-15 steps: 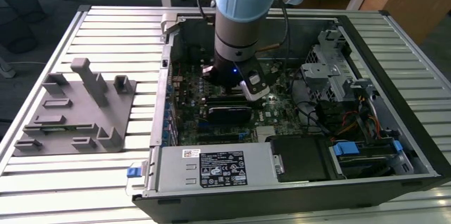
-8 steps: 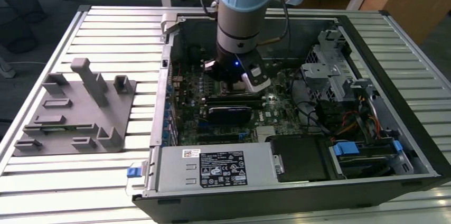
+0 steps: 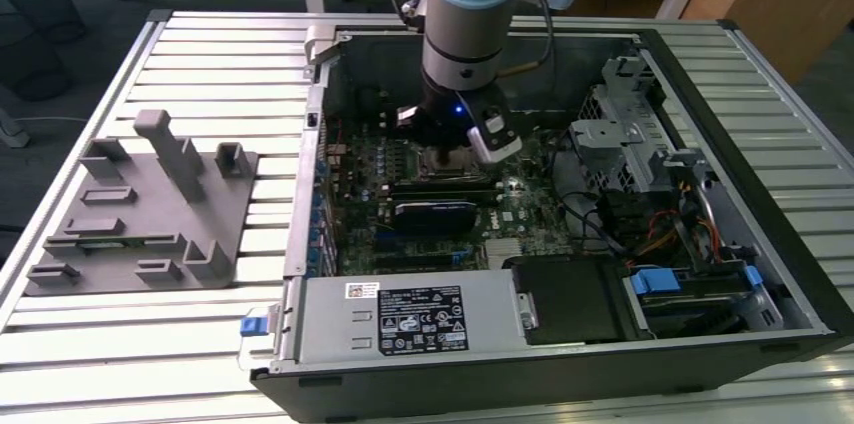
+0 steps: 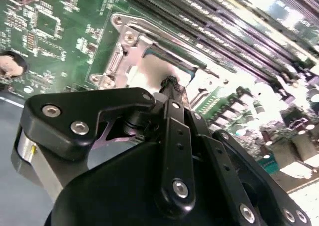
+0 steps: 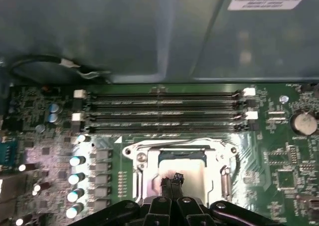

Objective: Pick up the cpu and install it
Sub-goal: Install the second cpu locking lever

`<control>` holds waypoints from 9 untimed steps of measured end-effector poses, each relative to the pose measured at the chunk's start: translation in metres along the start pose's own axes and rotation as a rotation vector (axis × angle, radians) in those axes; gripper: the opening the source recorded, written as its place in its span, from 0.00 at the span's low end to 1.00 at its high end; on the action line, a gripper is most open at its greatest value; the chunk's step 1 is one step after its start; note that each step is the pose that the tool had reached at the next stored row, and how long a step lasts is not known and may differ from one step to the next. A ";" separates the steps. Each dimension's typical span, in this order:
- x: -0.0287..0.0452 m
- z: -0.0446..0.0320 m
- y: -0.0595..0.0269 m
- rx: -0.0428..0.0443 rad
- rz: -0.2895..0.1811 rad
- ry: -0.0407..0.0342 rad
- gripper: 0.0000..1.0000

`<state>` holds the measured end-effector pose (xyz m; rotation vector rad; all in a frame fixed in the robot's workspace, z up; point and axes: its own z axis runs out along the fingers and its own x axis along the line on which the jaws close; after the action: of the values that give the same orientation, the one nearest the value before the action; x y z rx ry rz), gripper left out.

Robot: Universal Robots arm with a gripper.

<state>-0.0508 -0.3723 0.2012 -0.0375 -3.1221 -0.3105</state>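
The cpu [image 5: 192, 170] is a silvery-white square lying flat inside the metal socket frame [image 5: 144, 153] on the green motherboard, and it shows in both wrist views [image 4: 149, 72]. My gripper [image 5: 172, 179] hangs straight over it, its two thin black fingers pressed together with nothing between them. Their tips are at the cpu's top face near its middle; I cannot tell whether they touch it. In the exterior view the gripper [image 3: 447, 152] reaches down into the open computer case [image 3: 320, 244], over the socket area.
Several long black memory slots [image 5: 159, 111] run beside the socket. A row of capacitors [image 5: 76, 161] and a coin battery [image 5: 303, 122] flank it. The case holds a power supply [image 3: 400, 319] and drive cage [image 3: 627, 134]. A grey fixture [image 3: 147, 204] lies on the slatted table.
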 end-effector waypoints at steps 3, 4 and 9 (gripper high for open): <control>-0.0021 -0.0007 0.0009 0.0045 0.000 0.0001 0.11; -0.0021 -0.0020 0.0012 0.0044 0.000 0.0000 0.11; -0.0021 -0.0138 0.0036 0.0068 0.000 -0.0001 0.11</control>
<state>-0.0486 -0.3716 0.2154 -0.0374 -3.1231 -0.2999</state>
